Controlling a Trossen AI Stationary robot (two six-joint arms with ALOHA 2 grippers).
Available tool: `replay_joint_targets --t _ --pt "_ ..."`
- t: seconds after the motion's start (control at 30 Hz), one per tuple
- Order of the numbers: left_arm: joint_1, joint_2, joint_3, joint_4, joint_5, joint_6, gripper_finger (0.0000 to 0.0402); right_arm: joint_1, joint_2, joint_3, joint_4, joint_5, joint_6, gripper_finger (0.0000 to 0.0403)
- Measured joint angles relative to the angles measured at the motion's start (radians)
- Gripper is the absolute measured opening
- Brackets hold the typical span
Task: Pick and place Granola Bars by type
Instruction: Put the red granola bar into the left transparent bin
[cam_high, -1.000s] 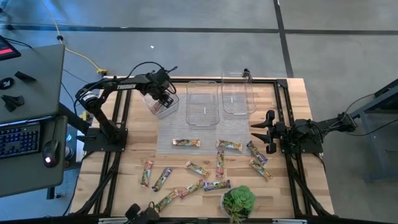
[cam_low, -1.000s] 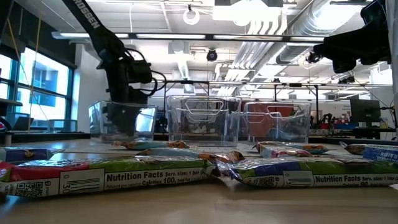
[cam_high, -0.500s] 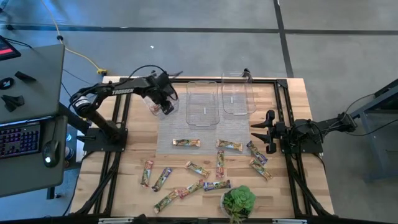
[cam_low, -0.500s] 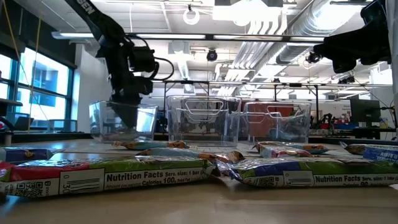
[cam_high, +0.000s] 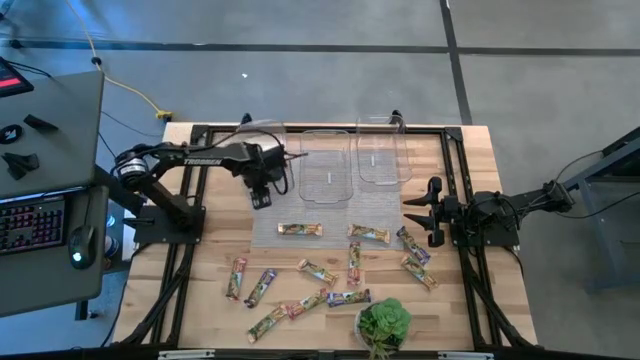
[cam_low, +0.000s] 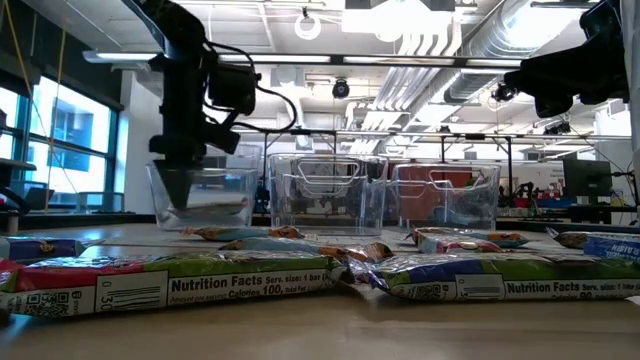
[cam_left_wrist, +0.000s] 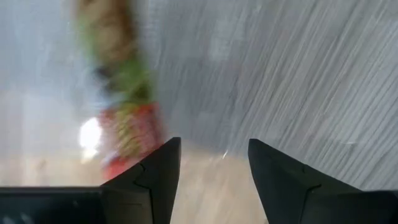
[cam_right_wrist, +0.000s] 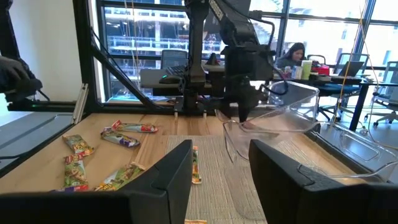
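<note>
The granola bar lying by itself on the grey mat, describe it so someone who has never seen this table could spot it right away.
Start at the wooden table and find the grey woven mat at its middle, in front of the clear plastic bins. On the mat's left half lies one slim foil-wrapped granola bar, lengthwise across. Unlike the scattered bars nearer the green potted plant, it lies alone, closest to the bins.

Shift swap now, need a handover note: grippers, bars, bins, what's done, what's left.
Left gripper: part open, at the left bin, moving it.
Right gripper: open, empty, parked at the table's right edge.
Granola bars: about a dozen loose on the mat and table.
Done: contents of the left bin can't be made out; middle bin and right bin look empty.
Left: sort the loose bars by type.
</note>
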Motion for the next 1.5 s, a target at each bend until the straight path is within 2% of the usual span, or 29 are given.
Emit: replay_joint_targets --t 0.43,0.57,0.67,0.73,0.87,0.93,1.0,1.13,1.27,1.37,1.5 --pt "0.016 -0.003 0.112 -0.101 -0.2 0.034 0.0184 0.0 0.0 0.0 0.0 0.0 0.0 0.0145" --pt "0.015 -0.013 0.19 -0.207 -0.251 0.057 0.0184 0.0 0.0 0.0 0.0 0.0 0.0 0.0145" --pt "0.015 -0.019 0.296 -0.345 -0.259 0.033 0.0184 0.0 0.0 0.0 0.0 0.0 0.0 0.0145" --pt "0.015 -0.019 0.38 -0.455 -0.222 -0.011 0.0184 0.0 0.0 0.0 0.0 0.0 0.0 0.0145" --pt "0.015 -0.021 0.539 -0.61 -0.045 -0.055 0.0184 0.0 0.0 0.0 0.0 0.0 0.0 0.0145" --pt "0.014 -0.035 0.594 -0.66 0.027 -0.078 0.0184 0.0 0.0 0.0 0.0 0.0 0.0 0.0145" --pt "0.014 -0.068 0.622 -0.672 0.057 -0.103 0.0184 0.0 0.0 0.0 0.0 0.0 0.0 0.0145" --pt "0.015 -0.158 0.614 -0.674 0.059 -0.196 0.0184 0.0 0.0 0.0 0.0 0.0 0.0 0.0145" --pt "-0.006 -0.288 0.537 -0.663 0.08 -0.349 0.0184 0.0 0.0 0.0 0.0 0.0 0.0 0.0145" --pt "-0.071 -0.386 0.443 -0.627 0.082 -0.466 0.0184 0.0 0.0 0.0 0.0 0.0 0.0 0.0145" --pt "-0.243 -0.487 0.287 -0.53 0.085 -0.639 0.0184 0.0 0.0 0.0 0.0 0.0 0.0 0.0145"
